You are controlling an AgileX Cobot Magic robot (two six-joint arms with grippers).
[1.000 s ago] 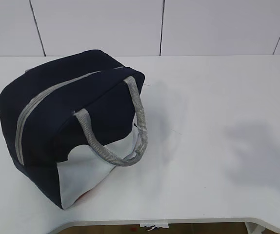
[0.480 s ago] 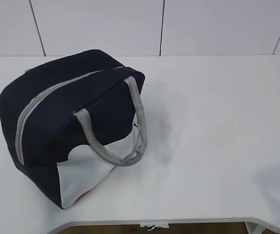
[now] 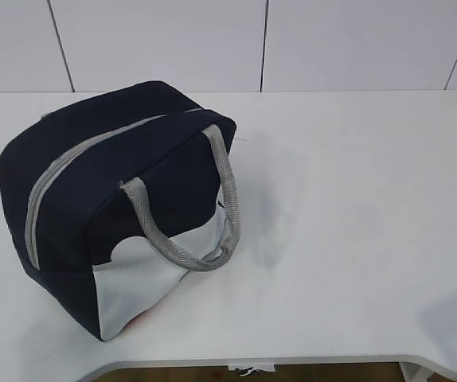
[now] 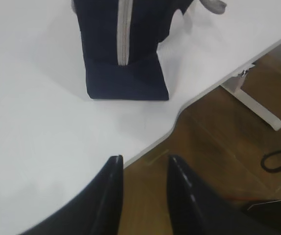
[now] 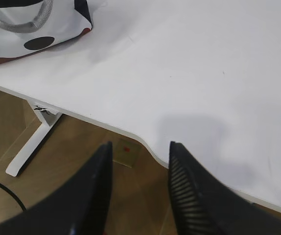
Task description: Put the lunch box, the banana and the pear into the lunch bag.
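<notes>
Exterior view: lunch bag stands zipped shut on the left of the white table, grey handle drooping over its front; neither tool visible. Left wrist view: left tool part open, empty, past the table edge, bag well ahead. Right wrist view: right tool part open, empty, over the floor; bag far up-left.

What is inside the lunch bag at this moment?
That cannot be seen. The lunch bag stands on the table with its grey zipper closed, so the fabric covers the whole interior.
</notes>
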